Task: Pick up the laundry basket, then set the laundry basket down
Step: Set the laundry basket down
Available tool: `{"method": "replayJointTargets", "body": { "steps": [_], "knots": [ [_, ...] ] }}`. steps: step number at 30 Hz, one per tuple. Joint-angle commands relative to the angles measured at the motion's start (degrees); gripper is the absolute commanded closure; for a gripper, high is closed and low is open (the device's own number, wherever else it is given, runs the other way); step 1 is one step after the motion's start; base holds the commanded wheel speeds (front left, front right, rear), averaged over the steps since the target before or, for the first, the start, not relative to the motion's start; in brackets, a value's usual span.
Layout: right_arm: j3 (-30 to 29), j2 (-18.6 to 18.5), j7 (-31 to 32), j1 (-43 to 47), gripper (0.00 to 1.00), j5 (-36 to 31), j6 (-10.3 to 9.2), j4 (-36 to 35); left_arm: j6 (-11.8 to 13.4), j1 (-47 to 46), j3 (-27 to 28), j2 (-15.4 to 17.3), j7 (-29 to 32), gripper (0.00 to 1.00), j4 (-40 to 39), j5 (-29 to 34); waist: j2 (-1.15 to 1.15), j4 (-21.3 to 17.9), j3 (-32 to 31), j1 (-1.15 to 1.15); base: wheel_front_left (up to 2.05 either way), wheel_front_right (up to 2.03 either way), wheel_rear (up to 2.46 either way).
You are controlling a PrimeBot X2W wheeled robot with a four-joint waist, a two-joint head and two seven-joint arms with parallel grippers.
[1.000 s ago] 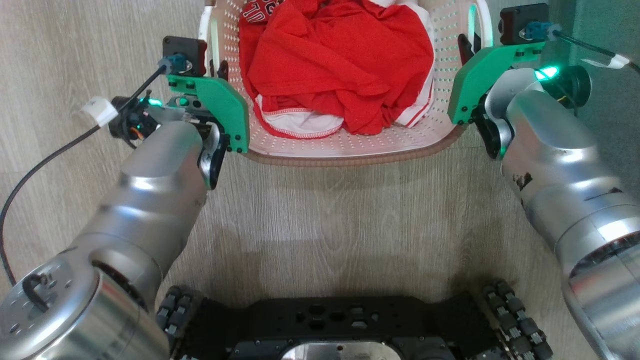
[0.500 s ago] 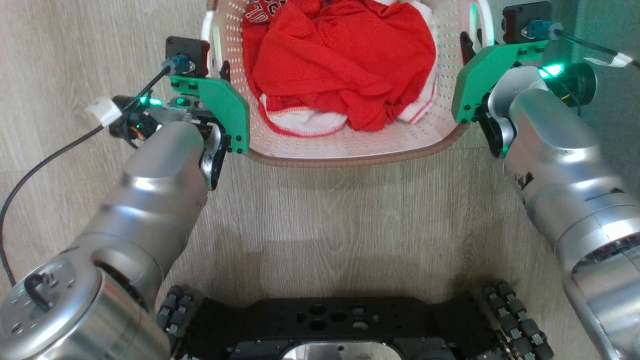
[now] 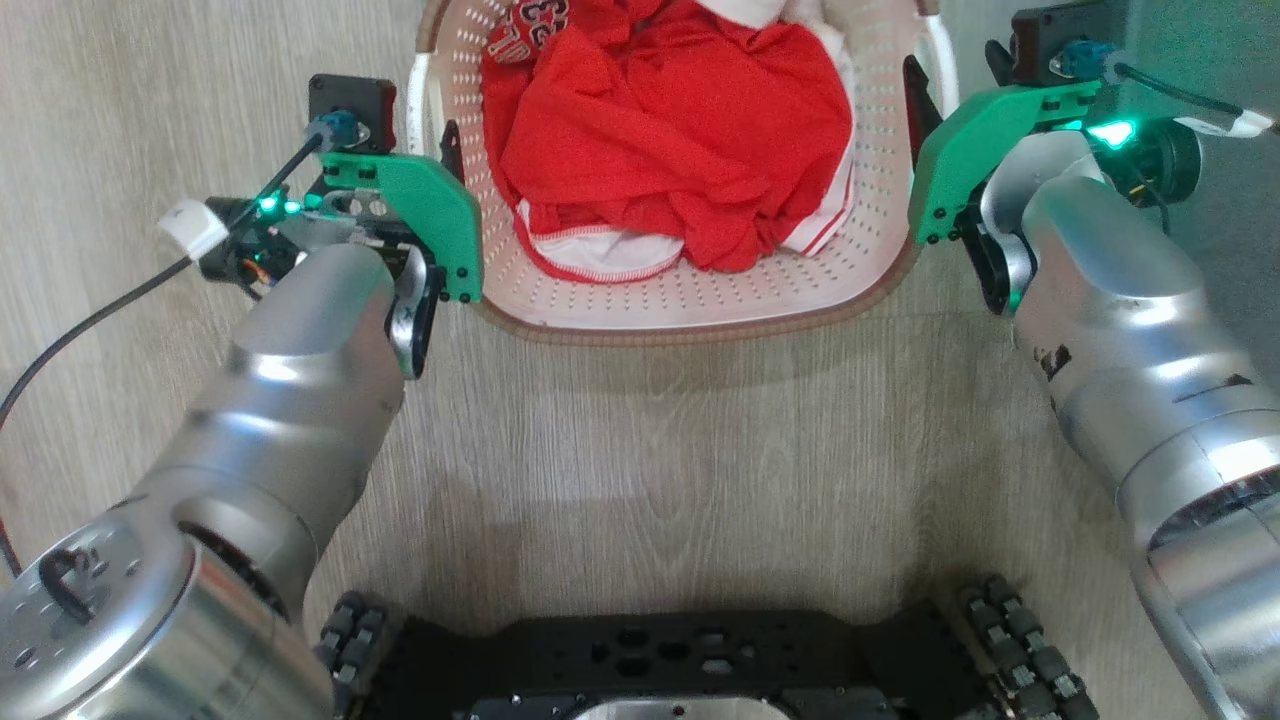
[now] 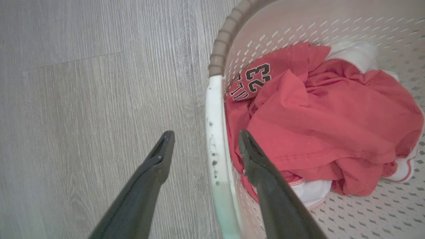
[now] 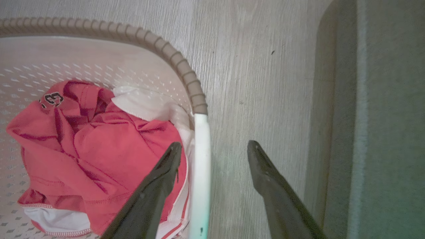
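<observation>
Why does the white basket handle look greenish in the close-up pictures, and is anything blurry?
Head view: green wrist lights glow, likely the cause; silver forearms show glare. Left wrist view: the left basket handle tints green near the bottom; the hand's fingers look soft. Right wrist view: the right basket handle shows similar tint.

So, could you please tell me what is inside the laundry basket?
A crumpled red jersey numbered 23 and some white fabric lie in the laundry basket. The clothes hide most of its floor, so anything underneath cannot be seen.
</observation>
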Motion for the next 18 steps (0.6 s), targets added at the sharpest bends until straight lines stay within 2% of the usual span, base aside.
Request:
{"method": "replayJointTargets", "body": {
  "steps": [1,9,14,18],
  "knots": [
    [0.6,1.03,-0.95,1.82,0.0,0.0,-0.11,-0.86,0.34,1.34,1.0,1.63,-0.85,0.0,0.2,-0.3,0.0,-0.41,-1.34,0.0,0.0,0.0,0.0],
    [-1.71,1.03,-1.75,2.22,0.0,-2.21,-0.11,-3.41,2.55,2.91,6.69,4.49,-0.93,0.0,-8.39,4.08,0.0,-0.92,-6.87,0.0,0.0,0.0,0.0],
    [-7.08,1.04,-1.77,6.39,0.0,-6.64,-0.11,-9.69,4.62,8.87,15.92,6.85,-0.94,0.0,-18.95,10.98,0.0,-1.17,-12.39,0.0,0.0,0.0,0.0],
    [-11.23,1.04,-1.78,11.68,0.0,-10.35,-0.11,-16.18,4.86,15.85,23.45,7.56,-0.94,0.0,-26.86,17.92,0.0,-1.24,-17.27,0.0,0.0,0.0,0.0]
  ]
}}
